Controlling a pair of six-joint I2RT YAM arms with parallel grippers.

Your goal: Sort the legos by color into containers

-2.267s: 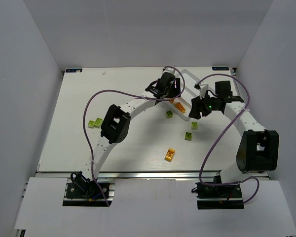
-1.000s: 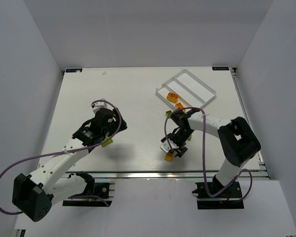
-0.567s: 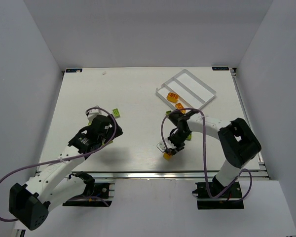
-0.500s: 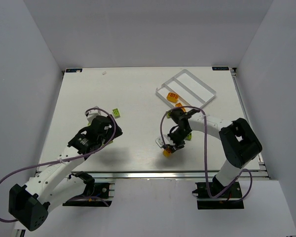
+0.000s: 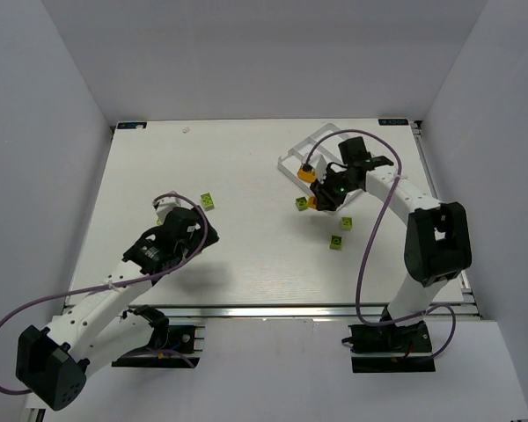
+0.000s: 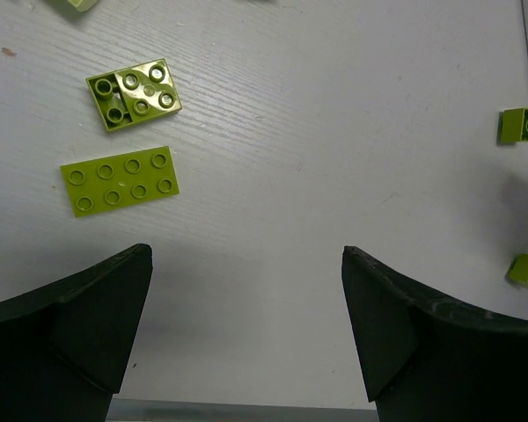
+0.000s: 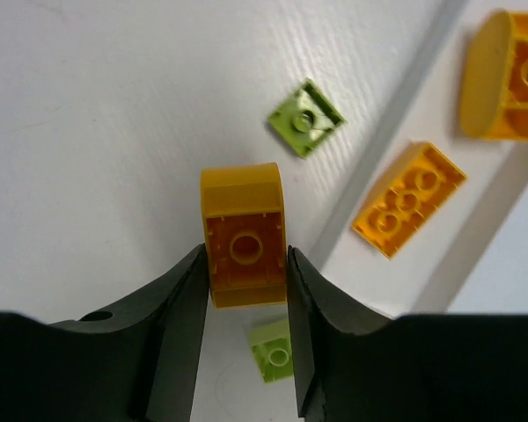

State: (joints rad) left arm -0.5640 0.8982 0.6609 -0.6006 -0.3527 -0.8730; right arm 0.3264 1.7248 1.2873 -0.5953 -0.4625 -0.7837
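My right gripper (image 7: pixel 245 255) is shut on a yellow-orange lego (image 7: pixel 244 236), its hollow underside facing the camera. It hangs just outside the near wall of the white tray (image 7: pixel 403 114). In the tray lie an orange flat lego (image 7: pixel 408 199) and an orange oval lego (image 7: pixel 509 77). From above, the right gripper (image 5: pixel 317 199) sits at the tray's (image 5: pixel 292 155) front corner. My left gripper (image 6: pixel 246 290) stands open over bare table, short of a green plate (image 6: pixel 120 180) and a green brick (image 6: pixel 134 93). In the top view the left gripper (image 5: pixel 185 227) is at left of centre.
Loose green legos lie on the table: one (image 7: pixel 304 118) ahead of the held brick, one (image 7: pixel 273 352) beneath it, one more in front of the tray, and one (image 5: pixel 208 200) near the left gripper. The right arm covers much of the tray.
My right gripper shut on the yellow-orange lego near the table's front, lifted it and carried it back to the tray's edge. The left arm pulled back a long way, then stayed still.
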